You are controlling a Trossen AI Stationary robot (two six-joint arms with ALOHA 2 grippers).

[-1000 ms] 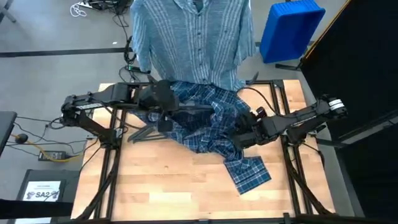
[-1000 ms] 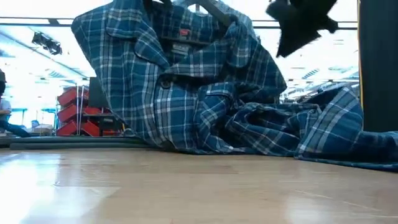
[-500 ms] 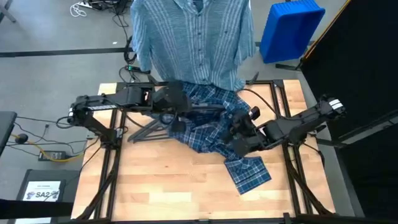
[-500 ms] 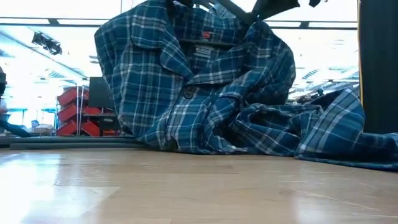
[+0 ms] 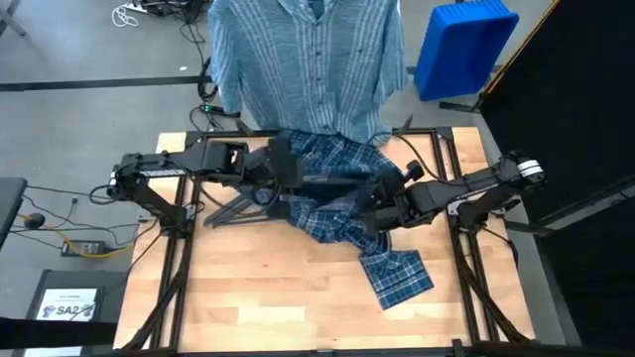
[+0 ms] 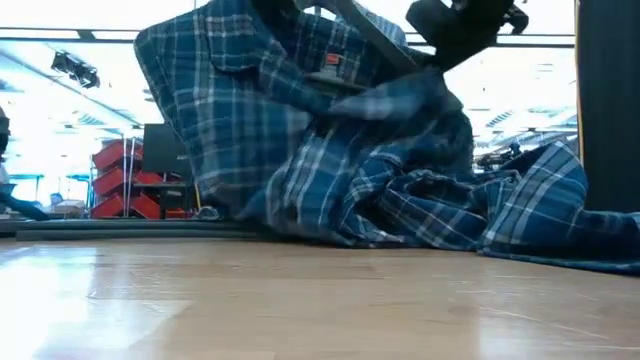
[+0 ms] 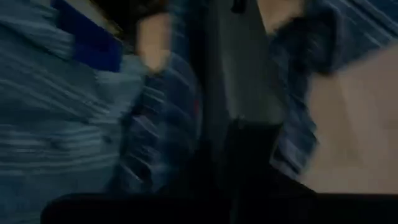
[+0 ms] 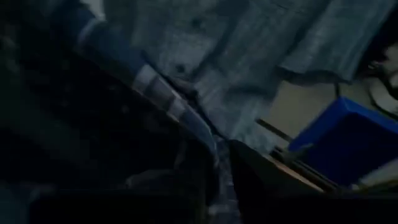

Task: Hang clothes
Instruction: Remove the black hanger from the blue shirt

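Observation:
The dark blue plaid shirt [image 5: 337,198] lies bunched on the middle of the wooden table. Its collar end [image 6: 320,70] is raised on a dark grey hanger [image 5: 332,179], and its lower part [image 5: 397,278] rests on the table. My left gripper [image 5: 290,174] is at the shirt's left side, shut on that hanger. My right gripper [image 5: 380,211] is at the shirt's right side, shut on the cloth. A light striped shirt [image 5: 303,64] hangs beyond the table's far edge. My left gripper holds the dark grey hanger [image 7: 242,93] from the table's left, about level, with plaid cloth on both sides of it. The blurred wrist view hides which part the fingers have. The hanger is lifted clear and carries the shirt's collar end. My right gripper pinches an edge of the plaid shirt [image 8: 202,146] between its two fingers, coming from the table's right. How many layers it holds I cannot tell. The cloth by the fingers is raised, and the rest trails slack onto the table.
A second dark hanger [image 5: 233,210] lies flat on the table left of the shirt. A blue bin [image 5: 461,45] stands past the far right corner. The table's near half [image 5: 278,297] is bare wood except for the shirt's tail.
My left gripper has gone toward the table's right edge with the hanger, into the plaid shirt. The shirt's raised collar end has swung right, and its front has bunched up. The part on the table has stayed put.

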